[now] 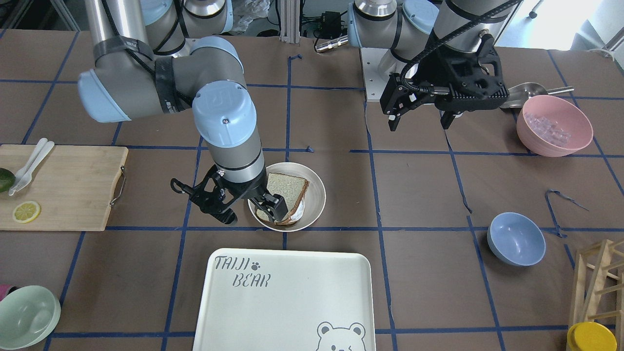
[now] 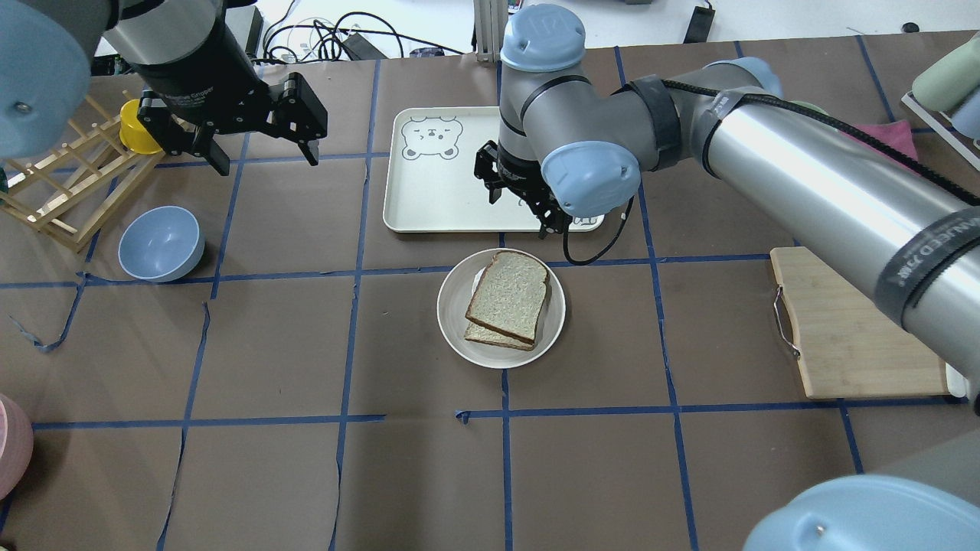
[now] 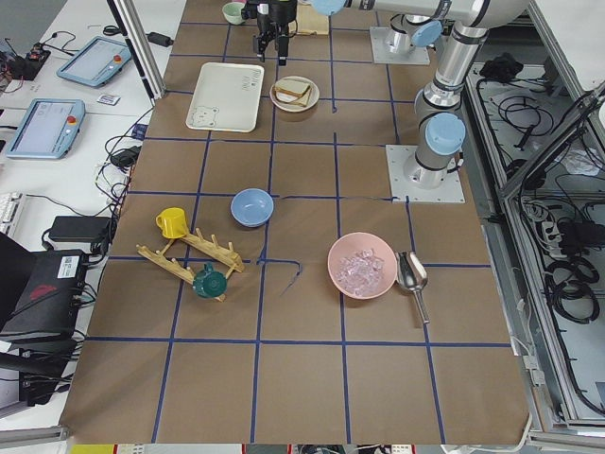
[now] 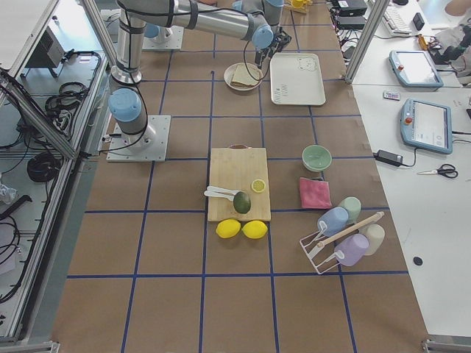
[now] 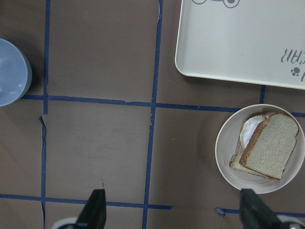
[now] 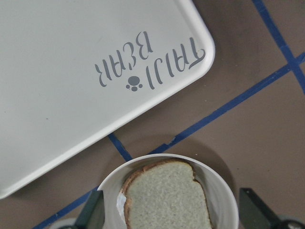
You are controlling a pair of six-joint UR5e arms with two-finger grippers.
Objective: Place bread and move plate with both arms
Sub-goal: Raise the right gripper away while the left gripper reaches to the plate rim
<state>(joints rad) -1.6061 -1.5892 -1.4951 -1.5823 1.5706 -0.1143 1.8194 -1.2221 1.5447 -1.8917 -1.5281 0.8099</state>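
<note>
Plate (image 2: 452,325) mid-surface (image 2: 306,344); bread (image 2: 509,295) lies in it, atop second slice (image 2: 498,339). Cutting board (image 2: 857,337) at plate's 3 o'clock. Blue bowl (image 2: 161,243) at 9 o'clock. Right end effector (image 2: 521,210) at 12 o'clock, above far rim, spread, nothing held. TAIJI BEAR tray (image 2: 429,191) just beyond. Left end effector (image 2: 264,159) at 10 o'clock, well apart, raised, spread, empty.

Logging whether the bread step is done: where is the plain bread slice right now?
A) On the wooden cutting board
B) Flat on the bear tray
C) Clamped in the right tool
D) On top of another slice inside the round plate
D: the bread lies on a lower slice inside the plate, while the right tool is open and holds nothing.
</note>
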